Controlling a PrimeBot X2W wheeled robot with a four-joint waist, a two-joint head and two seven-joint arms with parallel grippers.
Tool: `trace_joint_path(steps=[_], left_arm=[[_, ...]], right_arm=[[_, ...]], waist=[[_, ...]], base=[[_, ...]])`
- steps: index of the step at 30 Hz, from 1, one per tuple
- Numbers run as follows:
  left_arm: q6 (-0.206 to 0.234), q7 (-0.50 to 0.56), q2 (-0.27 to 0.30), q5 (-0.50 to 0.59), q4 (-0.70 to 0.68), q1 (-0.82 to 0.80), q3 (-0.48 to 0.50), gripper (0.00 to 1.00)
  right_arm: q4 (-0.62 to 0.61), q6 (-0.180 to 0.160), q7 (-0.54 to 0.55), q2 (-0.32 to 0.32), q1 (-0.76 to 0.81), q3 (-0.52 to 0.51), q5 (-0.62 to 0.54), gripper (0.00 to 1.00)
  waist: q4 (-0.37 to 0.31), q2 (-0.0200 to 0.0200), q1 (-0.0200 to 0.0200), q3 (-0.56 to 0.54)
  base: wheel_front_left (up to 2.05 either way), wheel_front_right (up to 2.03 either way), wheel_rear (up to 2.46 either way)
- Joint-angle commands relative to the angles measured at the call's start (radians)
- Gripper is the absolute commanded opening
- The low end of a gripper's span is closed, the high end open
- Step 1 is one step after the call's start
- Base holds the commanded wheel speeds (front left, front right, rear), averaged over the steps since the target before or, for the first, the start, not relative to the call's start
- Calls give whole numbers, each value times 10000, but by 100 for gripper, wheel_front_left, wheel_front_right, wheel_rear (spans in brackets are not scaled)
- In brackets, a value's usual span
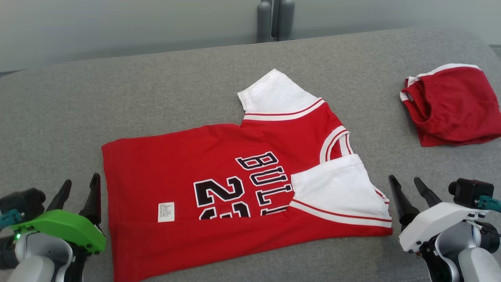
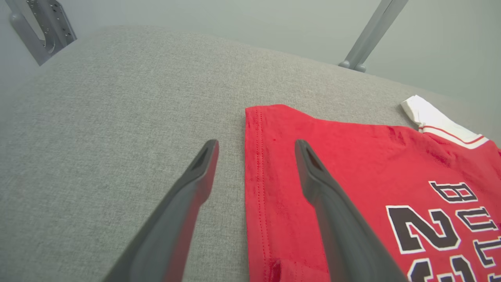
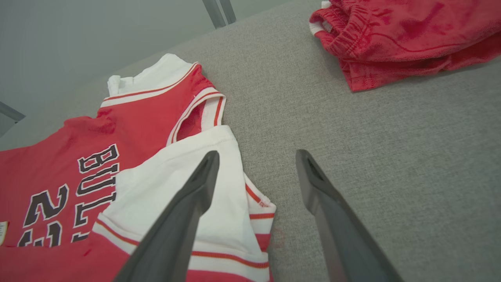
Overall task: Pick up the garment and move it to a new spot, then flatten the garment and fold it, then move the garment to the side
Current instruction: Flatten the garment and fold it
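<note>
Left gripper (image 1: 81,179) lower left, right gripper (image 1: 404,179) lower right. Fingers of both are spread wide and hold nothing, one gripper at each end of the jersey (image 1: 219,168). Jersey lies flat mid-frame: near edge doubled over the number, label (image 1: 166,212) up, near sleeve (image 1: 336,184) tucked in. Judgement: first fold done, arms placed for the next. Red shorts (image 1: 454,105) upper right, well apart. Grey fabric tabletop (image 1: 156,86). Pale wall (image 1: 117,23) and grey posts (image 1: 276,19) behind.

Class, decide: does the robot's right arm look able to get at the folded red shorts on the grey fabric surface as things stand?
Probably yes: the open right gripper sits empty, and only bare grey fabric surface lies between its fingers and the folded red shorts.
</note>
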Motion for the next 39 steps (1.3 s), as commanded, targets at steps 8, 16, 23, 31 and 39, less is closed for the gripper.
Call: trace_joint_path(steps=[8,16,23,31,39], left_arm=[[-214,950,239,876,1568,-2632,-776,100],[-482,1390,98,1172,2974,-4031,-1191,100],[-591,1755,14,1173,3710,-4509,-1390,100],[-800,1696,-197,823,4367,-4870,-1229,86],[-911,1803,-283,687,4794,-5107,-1295,50]], right_arm=[[-669,-4,187,-447,-844,573,230,100],[-827,-4,220,-656,-1087,757,408,100],[-883,-4,243,-730,-1151,706,408,100],[-1006,-4,310,-728,-1188,684,421,100],[-1083,-5,387,-756,-1177,668,375,100]], waist=[[-308,0,0,1109],[-344,0,0,1663],[-335,0,0,1766],[-344,0,0,1847],[-343,0,0,1910]], base=[[0,0,0],[0,0,0],[0,0,0],[0,0,0],[0,0,0]])
